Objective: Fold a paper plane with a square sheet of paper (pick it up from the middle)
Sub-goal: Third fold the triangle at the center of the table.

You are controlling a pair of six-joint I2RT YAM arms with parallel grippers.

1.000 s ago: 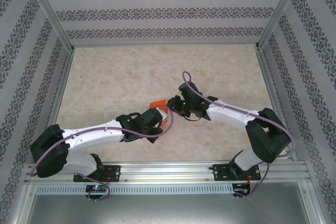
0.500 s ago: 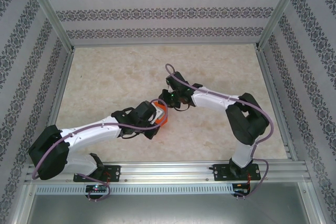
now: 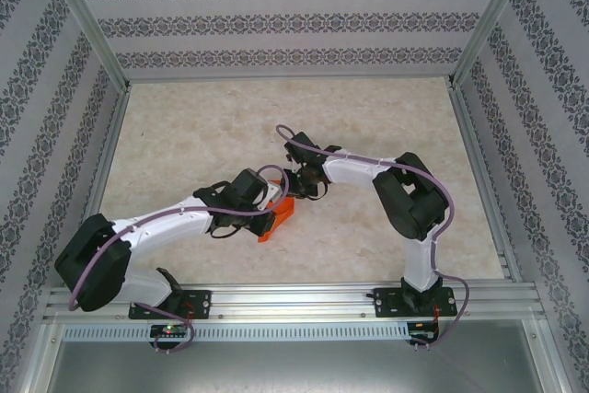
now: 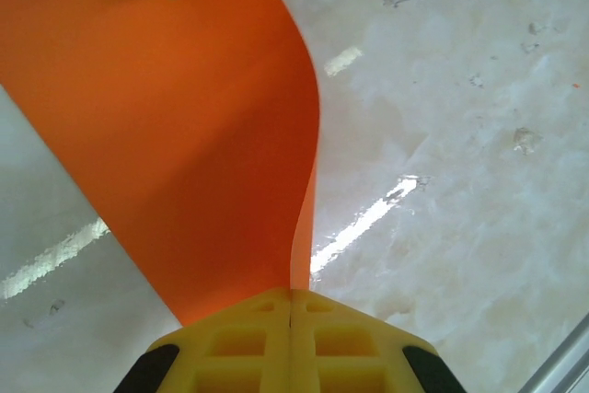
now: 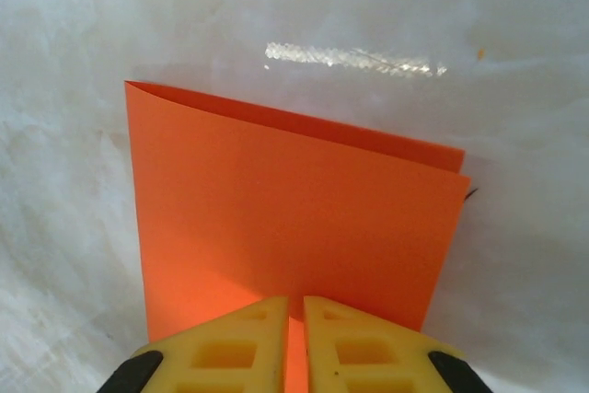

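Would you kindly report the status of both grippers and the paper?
Left gripper shut on orange sheet. Right gripper slightly open over it. Sheet folded double. Nothing obstructing.

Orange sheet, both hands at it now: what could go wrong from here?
Only the left hand is shut on the square sheet of paper; moving it could shift the sheet. Its two layers' far edges sit offset in the right wrist view, so creasing now may set a skewed fold.

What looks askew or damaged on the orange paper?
The square sheet of paper is folded slightly askew: in the right wrist view its back layer peeks past the front layer along the far edge. No tear shows.
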